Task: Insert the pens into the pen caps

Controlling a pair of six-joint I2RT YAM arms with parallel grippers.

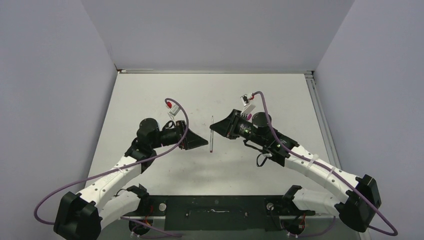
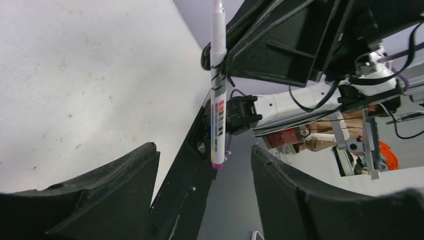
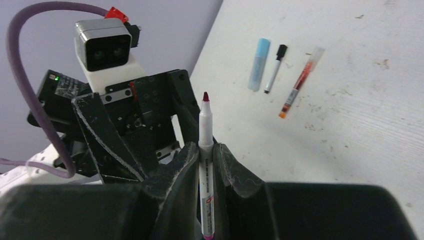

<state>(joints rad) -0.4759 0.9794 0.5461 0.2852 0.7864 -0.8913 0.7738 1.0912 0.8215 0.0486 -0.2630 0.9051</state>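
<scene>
Right pincer [image 3: 206, 150] is pinching one white pen [image 3: 205, 127], its dark red tip bare. Left pincer [image 2: 202, 155] is spread wide, facing that pen. Out on the desk [image 3: 350, 125], side by side: one light-blue capped pen, one black-tipped pen [image 3: 274, 71], one red pen [image 3: 299, 82]. Four pens in total.

Place: you are looking into a robotics lab test cell.
Walls: plain pale grey panels [image 1: 210, 30] box your bench in on three sides.
Bench: scuffed white tabletop [image 1: 165, 90].
Rig: thick purple cable [image 3: 50, 6], long black mounting plate [image 1: 200, 202] at your near edge.
</scene>
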